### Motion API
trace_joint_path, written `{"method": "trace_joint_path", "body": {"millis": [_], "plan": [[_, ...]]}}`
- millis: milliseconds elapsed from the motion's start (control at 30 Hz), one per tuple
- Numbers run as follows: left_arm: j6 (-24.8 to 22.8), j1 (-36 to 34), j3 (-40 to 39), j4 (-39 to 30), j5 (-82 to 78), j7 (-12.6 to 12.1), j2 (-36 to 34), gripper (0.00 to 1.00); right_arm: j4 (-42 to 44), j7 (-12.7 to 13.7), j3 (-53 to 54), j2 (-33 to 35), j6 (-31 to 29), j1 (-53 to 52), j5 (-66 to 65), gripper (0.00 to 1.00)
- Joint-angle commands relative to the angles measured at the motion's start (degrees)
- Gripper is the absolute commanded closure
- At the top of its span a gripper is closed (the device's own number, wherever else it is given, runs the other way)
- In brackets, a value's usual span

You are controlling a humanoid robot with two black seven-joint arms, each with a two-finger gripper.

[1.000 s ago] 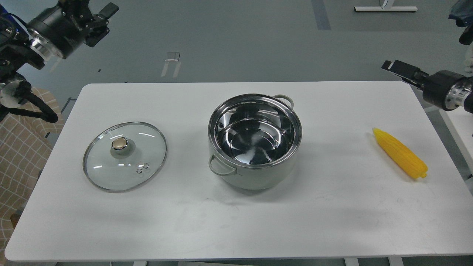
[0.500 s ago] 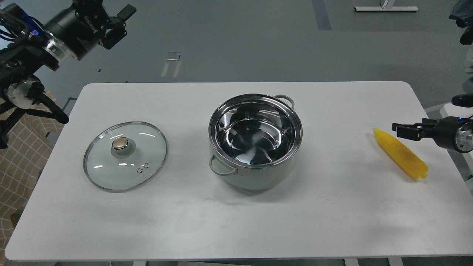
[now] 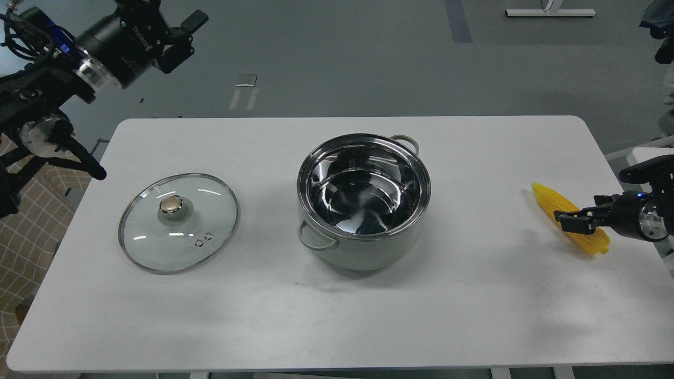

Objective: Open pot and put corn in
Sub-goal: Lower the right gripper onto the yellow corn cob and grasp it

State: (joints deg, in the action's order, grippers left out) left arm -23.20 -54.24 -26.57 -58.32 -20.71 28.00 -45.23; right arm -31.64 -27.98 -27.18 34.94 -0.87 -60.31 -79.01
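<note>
The pale grey-green pot (image 3: 363, 202) stands open in the middle of the white table, its steel interior empty. Its glass lid with a gold knob (image 3: 178, 222) lies flat on the table to the pot's left. The yellow corn cob (image 3: 547, 198) lies near the table's right edge. My right gripper (image 3: 579, 211) is down at the cob's middle, its fingers apart on either side of it and hiding part of it. My left gripper (image 3: 185, 36) is open and empty, raised high beyond the table's far left corner.
The white table (image 3: 474, 295) has bare surface in front of the pot and between pot and corn. A checked cloth (image 3: 26, 221) hangs off the left side. Grey floor lies beyond the far edge.
My right gripper has come down from beyond the table's far right corner to the corn's middle. My left gripper has swung slightly to the right, still raised.
</note>
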Motion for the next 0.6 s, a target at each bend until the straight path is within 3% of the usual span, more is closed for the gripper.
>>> {"method": "trace_joint_path", "body": {"millis": [0,367,433,467,500,533,567], "plan": [[0.1,0.0,-0.1,-0.2,0.1,0.0,0.0,0.05,0.4,0.0,-0.1,-0.9,0.0,0.1,-1.4,0.01],[0.4,0.0,-0.1,-0.2,0.0,0.0,-0.1,0.05,6.4,0.0,-6.1,-6.9,0.0,0.5,-1.2,0.09],[0.3,0.0,-0.1,-0.2,0.0,0.0,-0.1,0.05,6.4,0.0,-6.1,-7.0,-0.1,0.5,-1.0,0.24],[0.3,0.0,-0.1,-0.2,0.0,0.0,-0.1,0.05,6.4,0.0,-6.1,-7.0,-0.1,0.4,-1.0,0.36],[0.4,0.0,-0.1,-0.2,0.0,0.0,0.0,0.05,6.4,0.0,-6.1,-7.0,-0.1,0.4,-1.1,0.67],[0.4,0.0,-0.1,-0.2,0.0,0.0,0.0,0.05,6.4,0.0,-6.1,-6.9,-0.1,0.4,-1.1,0.81],[0.4,0.0,-0.1,-0.2,-0.1,0.0,0.0,0.05,6.4,0.0,-6.1,-6.9,-0.1,0.4,-1.2,0.82]]}}
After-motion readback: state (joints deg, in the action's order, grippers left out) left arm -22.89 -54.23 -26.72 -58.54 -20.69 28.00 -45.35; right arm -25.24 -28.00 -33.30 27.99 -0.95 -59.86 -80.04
